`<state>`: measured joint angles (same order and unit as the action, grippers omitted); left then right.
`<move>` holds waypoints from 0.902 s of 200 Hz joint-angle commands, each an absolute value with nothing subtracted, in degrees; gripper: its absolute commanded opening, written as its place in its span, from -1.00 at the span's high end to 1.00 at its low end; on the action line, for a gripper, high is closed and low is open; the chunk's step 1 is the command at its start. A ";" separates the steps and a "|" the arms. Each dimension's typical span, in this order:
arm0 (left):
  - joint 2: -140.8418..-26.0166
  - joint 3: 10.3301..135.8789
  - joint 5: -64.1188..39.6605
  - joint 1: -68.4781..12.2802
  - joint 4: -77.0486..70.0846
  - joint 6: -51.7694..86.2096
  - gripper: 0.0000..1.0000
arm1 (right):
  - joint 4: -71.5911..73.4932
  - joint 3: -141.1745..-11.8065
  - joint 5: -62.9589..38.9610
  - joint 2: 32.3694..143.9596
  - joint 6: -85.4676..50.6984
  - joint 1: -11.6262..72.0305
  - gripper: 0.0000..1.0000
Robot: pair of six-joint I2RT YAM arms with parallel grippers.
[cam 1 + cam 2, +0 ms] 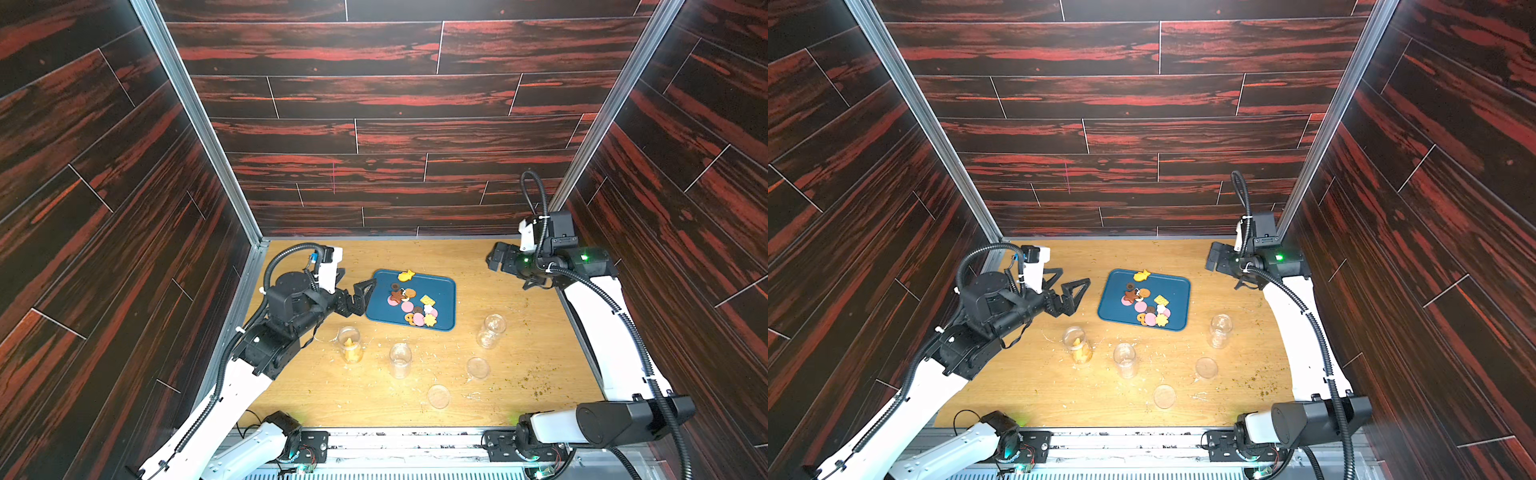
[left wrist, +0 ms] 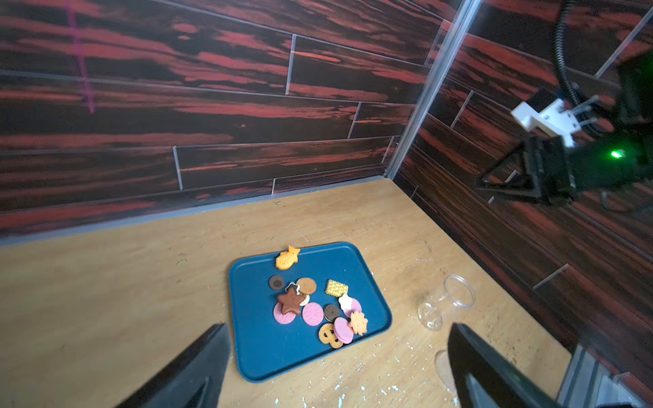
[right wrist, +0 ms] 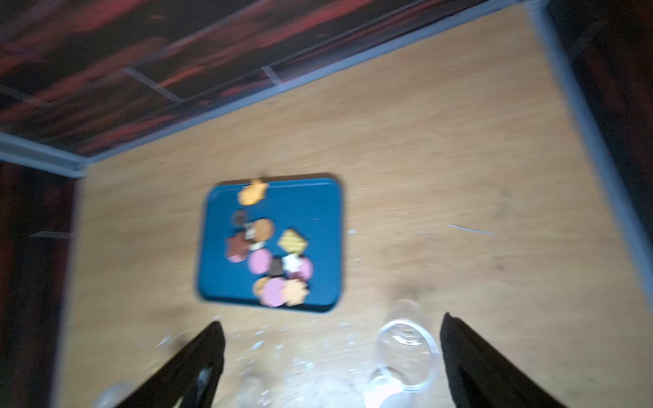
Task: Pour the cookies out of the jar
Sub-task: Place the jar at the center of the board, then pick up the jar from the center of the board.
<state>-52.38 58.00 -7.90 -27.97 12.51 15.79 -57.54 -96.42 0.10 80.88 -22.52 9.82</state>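
The cookies [image 1: 407, 306] lie heaped on the blue tray [image 1: 441, 291], and an empty clear jar [image 1: 491, 330] stands on the surface [image 1: 332, 395] nearby. The left end effector [image 1: 1074, 276] hovers open and empty beside the tray. The right end effector [image 1: 496, 257], also open and empty, hangs near the back corner.

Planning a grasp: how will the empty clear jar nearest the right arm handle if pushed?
The empty jar looks smooth and glossy, so probably slippery in the jaws. Empty and lidless, it is likely light; a push may tip it. Round-bodied, it would probably roll once down.
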 commanded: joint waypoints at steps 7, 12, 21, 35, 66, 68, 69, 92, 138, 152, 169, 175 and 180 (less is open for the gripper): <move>-50.47 57.13 -1.04 -27.67 15.27 22.11 -1.00 | -55.93 -99.26 -11.27 80.36 -24.43 9.63 -0.97; -50.37 57.30 -0.29 -27.59 16.11 22.90 -1.00 | -56.07 -99.60 -12.54 80.58 -24.39 9.66 -0.97; -50.15 57.83 0.76 -27.60 17.82 24.15 -1.00 | -56.09 -100.18 -14.05 81.05 -24.27 9.59 -0.97; -49.93 58.92 3.41 -27.60 20.88 27.33 -0.99 | -55.99 -101.09 -16.13 81.79 -23.89 9.63 -0.97; -49.98 60.91 8.58 -27.18 26.12 33.95 -0.99 | -55.22 -102.78 -20.64 84.51 -22.87 9.72 -0.97; -49.96 61.02 8.80 -27.12 26.46 34.66 -0.99 | -55.20 -102.91 -21.22 84.72 -22.86 9.75 -0.97; -49.94 61.10 8.88 -27.10 26.59 34.95 -0.99 | -55.20 -102.96 -21.47 84.81 -22.85 9.75 -0.97; -49.70 61.57 9.32 -26.63 27.47 42.97 -1.00 | -54.35 -103.48 -25.03 87.07 -24.38 10.37 -0.97; -48.35 57.98 8.09 -25.40 28.83 51.57 -0.99 | -54.12 -102.13 -24.85 89.60 -23.19 17.03 -0.96; -47.32 55.23 6.09 -25.03 26.44 52.12 -1.00 | -54.28 -101.43 -26.27 90.06 -24.32 19.28 -0.97; -48.94 55.59 0.09 -21.70 26.94 50.54 -0.99 | -55.53 -100.99 -23.87 90.00 -25.19 23.04 -0.96; -50.09 56.78 -3.05 -20.04 28.25 49.94 -1.00 | -56.22 -101.00 -22.81 89.87 -25.39 24.60 -0.96; -51.19 57.71 -5.66 -18.84 28.99 49.05 -0.99 | -56.41 -100.70 -22.05 89.68 -25.33 25.81 -0.96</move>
